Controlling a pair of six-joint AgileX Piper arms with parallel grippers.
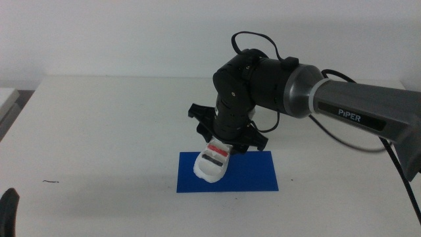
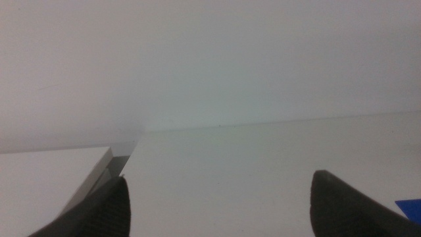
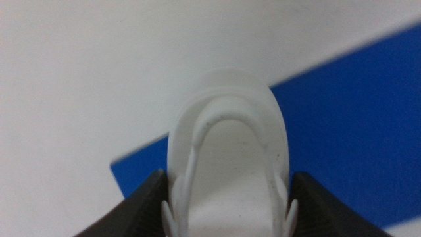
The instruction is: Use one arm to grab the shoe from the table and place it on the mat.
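Observation:
The right arm reaches in from the right, and its gripper is shut on the white shoe. The shoe has black and red straps and hangs tilted, toe down, over the left part of the dark-blue mat. I cannot tell whether the toe touches the mat. In the right wrist view the shoe sits between both jaws of the gripper, with the mat beneath. The left gripper waits at the bottom left corner; the left wrist view shows this gripper open and empty.
The white table stretches around the mat. A small dark mark lies on it at the left. A corner of the mat shows in the left wrist view. A second white surface adjoins the table's left edge.

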